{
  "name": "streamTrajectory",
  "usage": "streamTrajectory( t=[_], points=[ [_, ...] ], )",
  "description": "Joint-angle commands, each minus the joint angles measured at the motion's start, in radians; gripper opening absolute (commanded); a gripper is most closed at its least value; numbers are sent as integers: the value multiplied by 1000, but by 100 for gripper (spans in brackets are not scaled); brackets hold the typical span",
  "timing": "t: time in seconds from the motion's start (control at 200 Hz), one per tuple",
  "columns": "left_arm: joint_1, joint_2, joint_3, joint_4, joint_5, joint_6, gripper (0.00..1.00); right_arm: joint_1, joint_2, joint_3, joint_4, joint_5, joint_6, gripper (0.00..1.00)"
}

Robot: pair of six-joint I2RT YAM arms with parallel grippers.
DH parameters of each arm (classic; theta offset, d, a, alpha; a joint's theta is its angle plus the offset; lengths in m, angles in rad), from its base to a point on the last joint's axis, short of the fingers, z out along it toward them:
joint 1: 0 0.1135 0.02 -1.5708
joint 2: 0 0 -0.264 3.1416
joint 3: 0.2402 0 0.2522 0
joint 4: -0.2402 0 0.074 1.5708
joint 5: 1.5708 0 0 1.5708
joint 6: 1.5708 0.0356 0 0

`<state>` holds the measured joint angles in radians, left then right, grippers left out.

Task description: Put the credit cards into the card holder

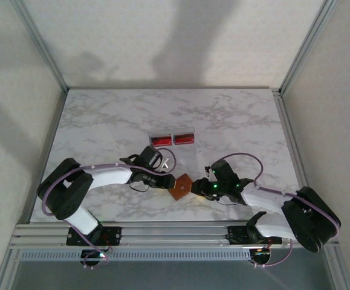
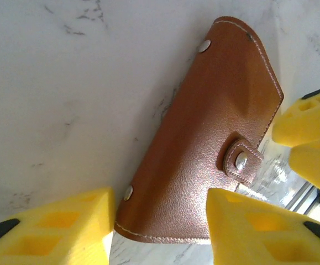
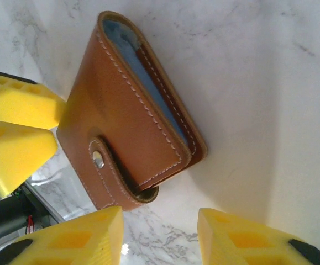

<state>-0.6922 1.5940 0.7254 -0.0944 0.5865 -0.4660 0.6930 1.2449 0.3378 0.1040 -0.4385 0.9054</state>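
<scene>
A: Top view?
B: Closed card holder [image 1: 179, 186] is lying on the table [image 1: 102, 121] between left end effector [image 1: 164, 179] and right end effector [image 1: 200, 188]; red credit cards [image 1: 161, 140] sitting farther back.
A: Wrist views?
B: Left is about half open, straddling the holder's end, contact unclear. Right is partly open, holding nothing, holder just ahead.

Both arms bent inward over the table, tips nearly meeting.
The left gripper [image 1: 165, 180] had its fingers apart, grip unclear; the right gripper [image 1: 200, 188] was partly open, both wrists low.
</scene>
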Motion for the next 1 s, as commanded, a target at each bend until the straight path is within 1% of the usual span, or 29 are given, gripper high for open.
streamTrajectory(
  t=[0.0, 0.035, 0.11, 0.155, 0.27, 0.345, 0.405, 0.521, 0.581, 0.616, 0.746, 0.801, 0.856, 0.946, 0.966, 0.996],
  points=[
    [-14, 2, 0, 37, 22, -6, 42, 7, 18, -6, 104, 21, -5, 35],
    [-20, 0, -2, 43, 24, -9, 42, 7, 17, -9, 118, 30, -3, 34],
    [-31, 0, 0, 51, 30, -13, 42, 5, 29, 12, 70, 56, -34, 34],
    [-36, 1, -1, 60, 44, -16, 42, 4, 41, 17, 73, 54, -43, 34],
    [-44, -1, -18, 106, 116, -36, 42, 3, 84, 25, 133, 31, -41, 33],
    [-44, -1, -38, 160, 175, -59, 42, 4, 125, 53, 132, 11, -58, 28],
    [-44, -6, -48, 191, 208, -78, 41, 4, 145, 64, 152, -11, -60, 26],
    [-42, -44, -53, 149, 192, -60, 40, 4, 168, 84, 166, -59, -90, 22],
    [-32, -75, -78, 150, 182, -56, 40, 3, 183, 88, 149, -83, -119, 16],
    [-21, -93, -93, 153, 178, -60, 39, 5, 191, 123, 142, -97, -130, 13],
    [33, -144, -128, 116, 138, -72, 38, 8, 202, 106, 198, -141, -131, 11],
    [53, -171, -134, 82, 99, -75, 40, 8, 197, 113, 183, -146, -138, 12],
    [66, -195, -124, 16, 12, -70, 43, 10, 182, 123, 146, -141, -150, 17],
    [65, -184, -76, -103, -171, -50, 50, 11, 148, 127, 89, -100, -156, 26],
    [66, -172, -70, -110, -189, -48, 50, 11, 144, 128, 76, -85, -160, 28],
    [66, -152, -62, -108, -183, -43, 49, 11, 141, 131, 57, -65, -165, 31]
  ],
)
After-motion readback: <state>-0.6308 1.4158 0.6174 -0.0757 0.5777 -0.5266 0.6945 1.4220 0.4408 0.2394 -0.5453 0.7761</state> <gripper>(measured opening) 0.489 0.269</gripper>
